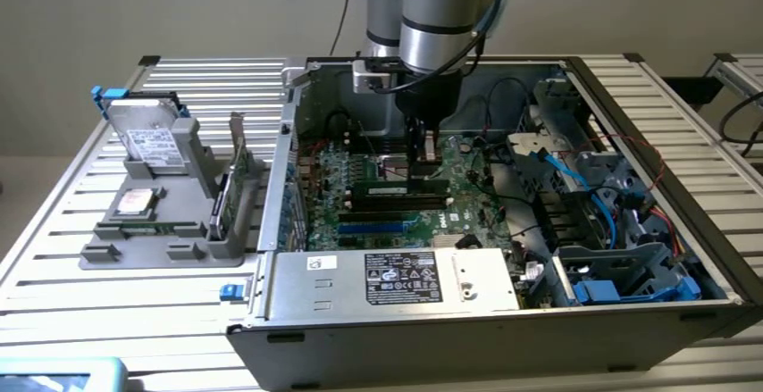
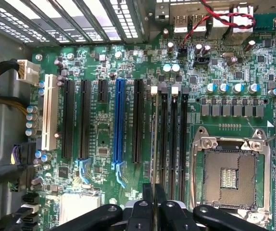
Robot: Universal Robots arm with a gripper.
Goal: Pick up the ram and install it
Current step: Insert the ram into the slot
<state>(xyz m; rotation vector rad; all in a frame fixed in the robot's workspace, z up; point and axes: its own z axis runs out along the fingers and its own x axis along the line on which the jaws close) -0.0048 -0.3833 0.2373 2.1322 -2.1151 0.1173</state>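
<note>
Silver power supply [image 1: 399,278] sits at the computer case's [image 1: 477,343] near wall. Beyond it, the gripper [image 1: 417,176], clenched on the ram [image 1: 394,188], holds it at the memory slots [image 2: 174,139]. Blue cables [image 1: 602,204] crowd the exterior view's right. Slatted metal table [image 1: 71,303] lies beneath.

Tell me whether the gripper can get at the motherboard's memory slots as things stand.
Probably yes. The gripper, shut on the ram, hangs inside the open-topped case directly over the memory slots. No cable or card lies across them, so the way down looks free.
</note>
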